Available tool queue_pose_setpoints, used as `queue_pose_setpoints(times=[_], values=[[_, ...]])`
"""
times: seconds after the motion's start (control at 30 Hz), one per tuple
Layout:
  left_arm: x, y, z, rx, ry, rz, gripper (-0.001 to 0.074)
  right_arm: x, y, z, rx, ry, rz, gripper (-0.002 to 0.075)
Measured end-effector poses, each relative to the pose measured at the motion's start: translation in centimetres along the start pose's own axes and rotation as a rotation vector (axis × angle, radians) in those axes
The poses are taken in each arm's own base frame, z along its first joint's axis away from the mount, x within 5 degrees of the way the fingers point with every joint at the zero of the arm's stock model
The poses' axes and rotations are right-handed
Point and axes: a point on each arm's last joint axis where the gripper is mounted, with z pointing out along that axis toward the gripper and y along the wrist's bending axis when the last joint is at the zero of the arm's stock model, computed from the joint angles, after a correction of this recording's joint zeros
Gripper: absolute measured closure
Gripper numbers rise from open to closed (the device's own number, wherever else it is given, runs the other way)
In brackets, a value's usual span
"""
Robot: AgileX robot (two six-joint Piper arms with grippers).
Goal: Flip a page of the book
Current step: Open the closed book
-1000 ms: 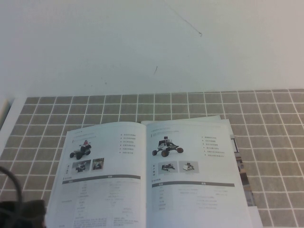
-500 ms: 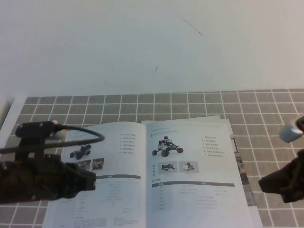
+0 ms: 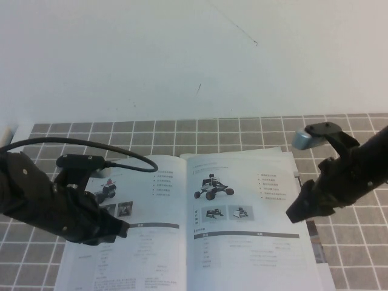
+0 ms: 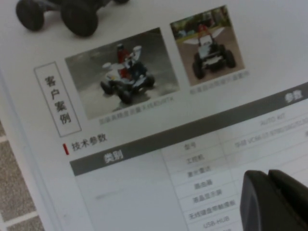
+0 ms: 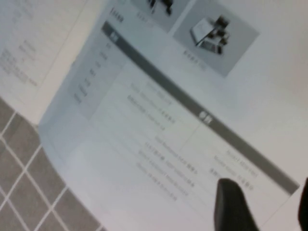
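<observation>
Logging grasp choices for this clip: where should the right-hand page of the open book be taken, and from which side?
Judging by its pose, take the page at its free outer edge, coming from the robot's right, where the right gripper hovers. The spine fixes the inner edge, and the leaf lies flat on the book. The left gripper is over the left page.

Even, diffuse light; faint shadows; overhead view soft, slightly washed; both wrist views blurred close-up.
</observation>
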Motion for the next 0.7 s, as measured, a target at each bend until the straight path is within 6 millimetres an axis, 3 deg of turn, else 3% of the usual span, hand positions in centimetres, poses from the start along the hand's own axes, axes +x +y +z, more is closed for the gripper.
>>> queue_pose_setpoints(times=[0.13, 0.27, 0.53, 0.7], values=[[0.1, 0.4, 0.7, -0.023, 0.021, -0.008, 0.0738, -2.0, -1.4, 0.6, 0.037, -0.032, 0.044, 0.036], [0.1, 0.8, 1.1, -0.053, 0.026, 0.022, 0.0738, -2.9, -2.6, 1.6, 0.062, -0.023, 0.109, 0.0344], [0.2, 1.4, 2.4, -0.072, 0.04, 0.018, 0.0738, -2.0, -4.1, 4.0, 0.057, 0.089, 0.193, 0.0337], [0.3, 1.6, 3.3, -0.069, 0.063, -0.001, 0.0738, -1.7, -4.2, 4.4, 0.042, 0.113, 0.226, 0.0337]])
